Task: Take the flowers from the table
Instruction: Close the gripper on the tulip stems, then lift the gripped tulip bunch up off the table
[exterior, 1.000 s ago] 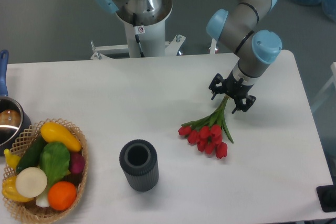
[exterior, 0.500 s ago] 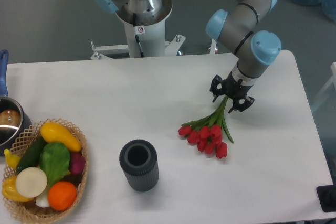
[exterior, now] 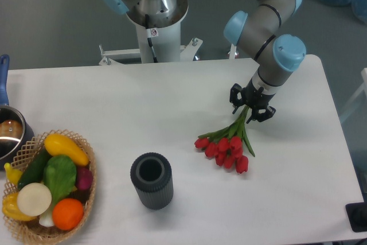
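Note:
The flowers [exterior: 226,144], a small bunch of red tulips, lie on the white table [exterior: 143,101] right of centre. Their blooms point toward the front and their green stems run up and to the right. My gripper [exterior: 250,103] points straight down over the upper end of the stems, with a black finger on each side of them. The fingers still stand apart, so the gripper is open around the stems. The stem ends are hidden beneath the gripper.
A dark ribbed cylinder vase [exterior: 151,180] stands upright at front centre. A wicker basket [exterior: 86,199] of colourful vegetables sits at front left, with a metal pot [exterior: 8,133] behind it. The robot base [exterior: 155,21] is at the back edge.
The gripper's fingers have drawn a little closer together around the stems. The flowers have stayed where they lay.

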Robot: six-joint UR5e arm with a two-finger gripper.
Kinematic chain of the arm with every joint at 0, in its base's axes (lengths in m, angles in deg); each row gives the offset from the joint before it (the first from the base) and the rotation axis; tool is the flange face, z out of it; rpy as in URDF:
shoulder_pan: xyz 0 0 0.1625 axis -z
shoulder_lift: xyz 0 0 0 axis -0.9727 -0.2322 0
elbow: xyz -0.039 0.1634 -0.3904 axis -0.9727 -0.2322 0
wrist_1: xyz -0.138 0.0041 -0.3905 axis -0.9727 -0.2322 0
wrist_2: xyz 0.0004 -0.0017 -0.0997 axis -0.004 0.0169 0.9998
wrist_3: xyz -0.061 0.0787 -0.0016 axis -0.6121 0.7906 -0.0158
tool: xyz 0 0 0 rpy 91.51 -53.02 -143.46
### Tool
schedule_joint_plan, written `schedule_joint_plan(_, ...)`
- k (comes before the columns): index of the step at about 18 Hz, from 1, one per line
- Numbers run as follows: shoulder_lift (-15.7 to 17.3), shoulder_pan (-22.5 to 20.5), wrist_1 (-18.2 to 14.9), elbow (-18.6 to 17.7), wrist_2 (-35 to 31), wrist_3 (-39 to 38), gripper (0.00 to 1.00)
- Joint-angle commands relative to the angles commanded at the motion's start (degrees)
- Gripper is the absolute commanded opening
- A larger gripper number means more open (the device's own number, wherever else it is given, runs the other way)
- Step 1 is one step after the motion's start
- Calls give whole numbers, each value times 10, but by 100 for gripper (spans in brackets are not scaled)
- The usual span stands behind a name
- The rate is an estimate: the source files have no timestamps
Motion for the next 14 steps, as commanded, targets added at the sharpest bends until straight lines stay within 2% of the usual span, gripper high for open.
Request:
schedule_joint_plan(3,0,4,-1,3,-1,-1,28)
schedule_joint_plan(7,0,4,0,4,-1,0,26)
schedule_joint_plan(9,0,4,-1,4,-1,-1,21)
schedule_joint_plan(14,1,4,-1,4,-1,0,21)
